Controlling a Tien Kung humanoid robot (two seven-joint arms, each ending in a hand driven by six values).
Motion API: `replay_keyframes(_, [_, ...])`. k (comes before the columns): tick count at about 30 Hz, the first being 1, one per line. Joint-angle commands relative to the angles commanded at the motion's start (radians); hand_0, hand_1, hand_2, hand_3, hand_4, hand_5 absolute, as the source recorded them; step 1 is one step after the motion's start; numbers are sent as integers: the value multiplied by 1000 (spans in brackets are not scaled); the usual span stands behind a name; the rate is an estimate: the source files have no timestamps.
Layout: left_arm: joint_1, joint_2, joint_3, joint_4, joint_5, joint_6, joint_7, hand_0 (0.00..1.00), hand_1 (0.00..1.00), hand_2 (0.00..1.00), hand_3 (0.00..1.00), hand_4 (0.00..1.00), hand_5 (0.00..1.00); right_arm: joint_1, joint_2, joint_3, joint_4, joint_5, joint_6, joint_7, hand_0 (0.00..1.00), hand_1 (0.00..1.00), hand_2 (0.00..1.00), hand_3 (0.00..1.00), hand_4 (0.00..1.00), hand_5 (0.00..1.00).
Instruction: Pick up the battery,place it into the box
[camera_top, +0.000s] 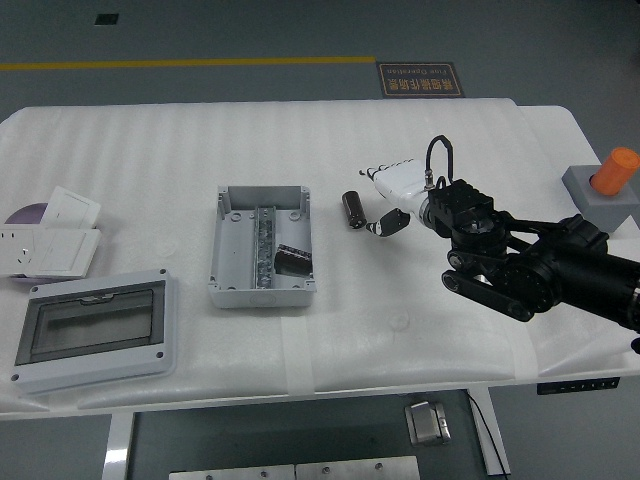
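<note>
The open grey box (229, 246) sits left of the table's centre, and a dark battery (293, 258) lies inside it by its right wall. A second black cylindrical battery (352, 208) lies on the white table just right of the box. My right hand (379, 199), white with dark fingertips, hovers just right of that battery. Its fingers are spread and it holds nothing. The black right arm (530, 265) comes in from the right edge.
A grey cover with a clear window (90, 330) lies at the front left, with white socket plates (55, 235) behind it. At the far right an orange cylinder (617, 170) stands in a grey block (598, 205).
</note>
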Motion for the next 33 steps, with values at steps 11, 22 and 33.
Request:
replay_keyframes(11, [-8,7,15,-1,0,0,0,623,649,357,575,512,468,44,69,77,-93,-54,121,46,807,814,844,887,800,466])
replay_keyframes(22, [-17,12,14,-5,11,-1,2,624,649,359,575,511,467,30,104,134,-110,-95,201,74,790,793,813,848,739,434])
replay_keyframes(33, [-23,16,13,-9,24,0,1,623,649,359,575,511,467,20,114,157,-138,-101,244,84,788,798,807,843,738,427])
